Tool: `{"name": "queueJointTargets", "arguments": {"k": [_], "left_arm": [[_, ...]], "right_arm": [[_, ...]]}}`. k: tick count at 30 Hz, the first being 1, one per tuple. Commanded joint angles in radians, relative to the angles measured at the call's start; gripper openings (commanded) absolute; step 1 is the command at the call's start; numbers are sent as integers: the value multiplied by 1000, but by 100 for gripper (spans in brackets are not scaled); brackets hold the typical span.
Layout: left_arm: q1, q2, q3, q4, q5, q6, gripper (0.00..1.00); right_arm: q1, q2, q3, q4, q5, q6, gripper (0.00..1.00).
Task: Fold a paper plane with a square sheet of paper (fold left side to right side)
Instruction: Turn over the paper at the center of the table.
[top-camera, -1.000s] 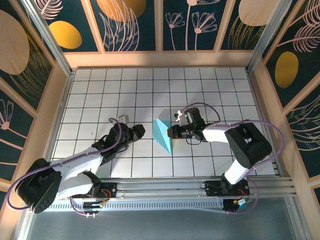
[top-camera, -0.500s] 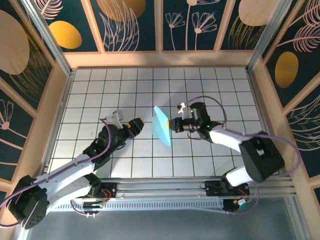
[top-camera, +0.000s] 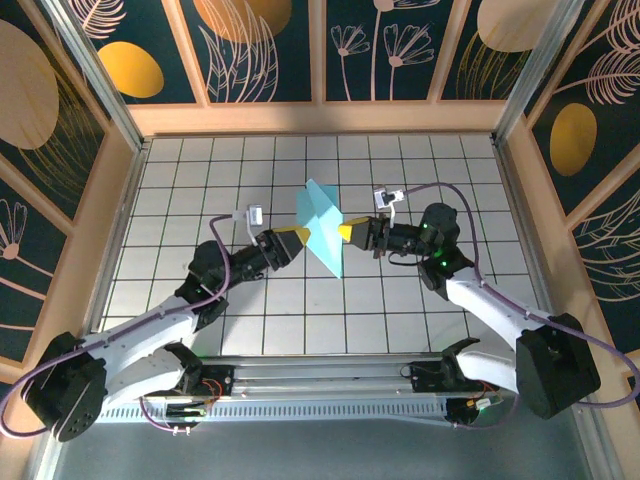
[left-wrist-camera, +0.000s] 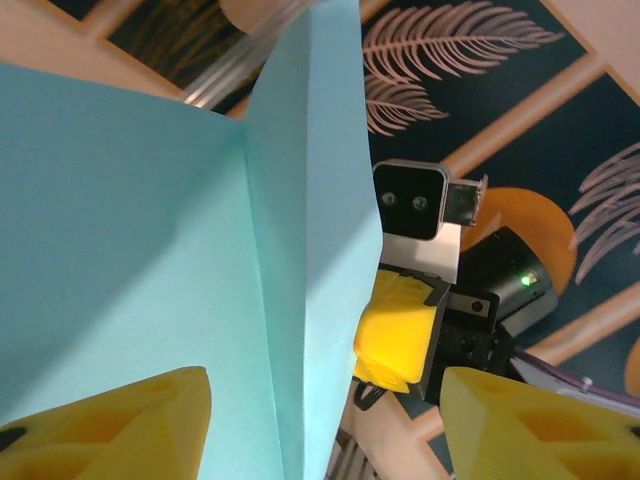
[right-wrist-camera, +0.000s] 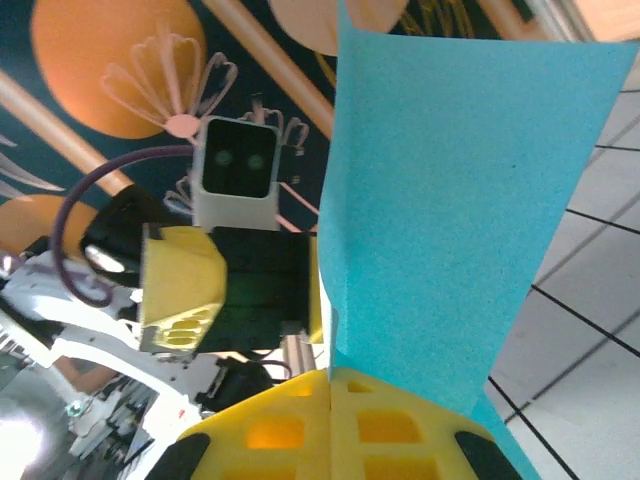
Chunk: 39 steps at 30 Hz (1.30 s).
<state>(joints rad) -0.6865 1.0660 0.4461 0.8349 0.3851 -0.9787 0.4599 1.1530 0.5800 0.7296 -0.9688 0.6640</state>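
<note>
The light-blue sheet of paper (top-camera: 322, 225), a creased pointed shape, is held upright off the table between the two arms. My right gripper (top-camera: 347, 232) is shut on its right edge; in the right wrist view the yellow fingers (right-wrist-camera: 330, 420) are pressed together around the paper (right-wrist-camera: 460, 190). My left gripper (top-camera: 293, 239) is at the paper's left side and open. In the left wrist view its gripper (left-wrist-camera: 322, 410) has the yellow fingertips (left-wrist-camera: 120, 430) wide apart, with the paper's centre crease (left-wrist-camera: 265, 280) standing between them. The right gripper's yellow pad (left-wrist-camera: 398, 335) shows behind the paper.
The white gridded table (top-camera: 200, 180) is ringed by a wooden frame (top-camera: 320, 118) and patterned panels. An aluminium rail (top-camera: 330, 380) runs along the near edge by the arm bases.
The right gripper has lifted the paper off the table and carried it up and farther from the bases. The left gripper has risen and moved right, up to the paper's left side.
</note>
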Motion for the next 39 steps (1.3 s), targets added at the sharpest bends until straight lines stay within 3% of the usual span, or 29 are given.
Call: {"name": "queueJointTargets", "arguments": {"k": [1,11,20,24,32,39], "left_arm": [[2,43,41,132,105,-9,59],[1,94,70,138,143,4,41],[1,68,61,86,107,40,7],[1,54,58,82,92,45,2],[1,54,61,115,78,41,1],[1,67,73,144,86,32,1]], "right_arm": [[11,15,-11,163,-86,106,0],[38,68,-6,227,-102,153,0],[40,75,1,203,-78,141,1],[37,26,18,56,-28,47,18],[11,-143,-28,-190,150,-104,66],[39,-137,-79,-135,93,-46,79]]}}
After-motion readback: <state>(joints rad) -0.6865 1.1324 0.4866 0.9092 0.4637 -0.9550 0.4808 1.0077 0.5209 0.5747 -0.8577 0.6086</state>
